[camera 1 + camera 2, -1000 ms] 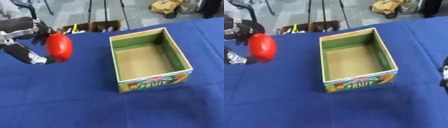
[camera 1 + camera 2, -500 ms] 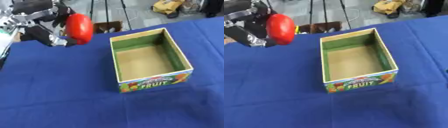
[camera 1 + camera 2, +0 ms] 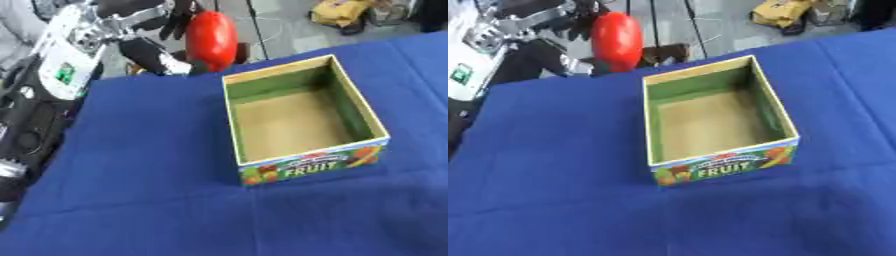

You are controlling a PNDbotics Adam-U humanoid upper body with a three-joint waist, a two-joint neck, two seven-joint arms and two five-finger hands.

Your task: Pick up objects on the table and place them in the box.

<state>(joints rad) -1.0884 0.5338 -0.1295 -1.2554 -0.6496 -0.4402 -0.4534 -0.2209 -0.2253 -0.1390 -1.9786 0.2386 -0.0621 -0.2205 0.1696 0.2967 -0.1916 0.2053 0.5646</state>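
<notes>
Ok so in the last sec the left hand [image 3: 157, 30] went from up high at the left edge to near the box's [image 3: 302, 117] far-left corner, fingers curled round the red object [image 3: 211, 32], prob a fruit of some kind. It's in the air just beside the box's back rim, not over the opening yet, so imo the drop is close but not done. Box looks empty inside and sits on the blue tabletop [image 3: 157, 200]. Front panel reads "FRUIT" w/ fruit pics; smaller text above it I can't read. Right hand not visible rn.
</notes>
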